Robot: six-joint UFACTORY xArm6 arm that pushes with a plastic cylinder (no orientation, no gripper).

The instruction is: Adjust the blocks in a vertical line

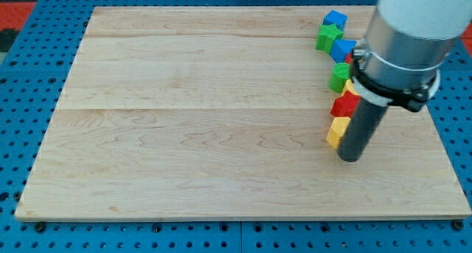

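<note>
Camera view. Blocks stand in a ragged column at the upper right of the frame, on the wooden board (221,135). From the top down: a blue cube (335,20), a green block (328,37) of star-like outline, a blue block (342,50) of wedge-like shape, a green block (339,77) lower down, a red block (344,104) and a yellow block (338,130) at the foot. A sliver of red shows beside the second blue block and a sliver of yellow above the red one; both are mostly hidden by the arm, so their shapes cannot be told. Neighbouring blocks appear to touch or nearly touch.

Judgement on placement: the column is close to vertical already but wavers left and right, so what remains is fine nudging, not gathering. The rod stands at the right flank of the column's lower end, which would suit a push toward the frame's left, or use as a stop.

My tip (351,158) rests on the board just right of and slightly below the yellow block, touching it or very near; contact cannot be confirmed. The rod's shaft passes just beside the red block. The arm's housing covers the column's right side at mid-height.

Pincer: none fitted; the arm ends in a plain rod, so no open or closed condition applies.
</note>
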